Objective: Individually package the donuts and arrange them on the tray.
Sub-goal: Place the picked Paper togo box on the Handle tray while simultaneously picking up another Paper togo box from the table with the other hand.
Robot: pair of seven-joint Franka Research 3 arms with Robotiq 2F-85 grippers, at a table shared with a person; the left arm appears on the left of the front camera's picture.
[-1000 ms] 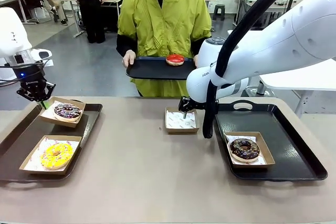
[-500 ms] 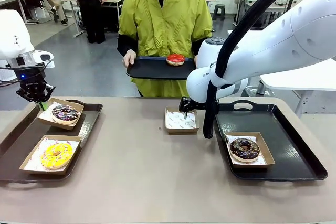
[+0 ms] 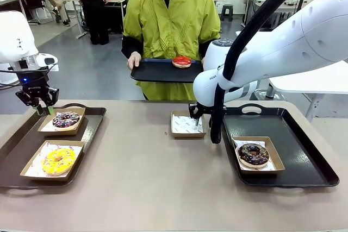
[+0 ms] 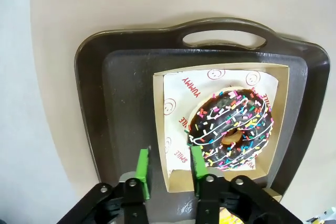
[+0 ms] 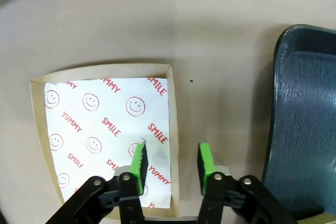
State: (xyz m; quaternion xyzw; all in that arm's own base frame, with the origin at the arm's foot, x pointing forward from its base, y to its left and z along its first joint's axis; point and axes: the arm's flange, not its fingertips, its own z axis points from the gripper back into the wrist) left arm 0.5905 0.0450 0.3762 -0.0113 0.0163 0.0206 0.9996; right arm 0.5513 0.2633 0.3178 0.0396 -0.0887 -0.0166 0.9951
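The chocolate donut with coloured sprinkles [image 3: 66,119] [image 4: 231,129] lies in a paper-lined box on the left tray [image 3: 92,126]. My left gripper [image 3: 42,107] [image 4: 169,161] hovers open over that box's rim, one finger on either side of the wall with a gap. The yellow donut [image 3: 58,160] sits boxed nearer me on the same tray. The dark chocolate donut [image 3: 253,154] sits boxed on the right tray [image 3: 304,158]. My right gripper [image 3: 196,119] [image 5: 171,161] is open astride one wall of an empty box [image 3: 187,125] [image 5: 105,129]. The red donut [image 3: 181,61] rests on a tray held by the person.
The person stands at the far edge and holds a dark tray [image 3: 155,71] in both hands above the table. The right arm's white body [image 3: 283,47] spans the right half of the scene. Bare tabletop [image 3: 152,177] lies between the two trays.
My left gripper opened and let go of the sprinkled donut's box, which now lies flat on the left tray. My right gripper's jaws narrowed around the empty box's wall.
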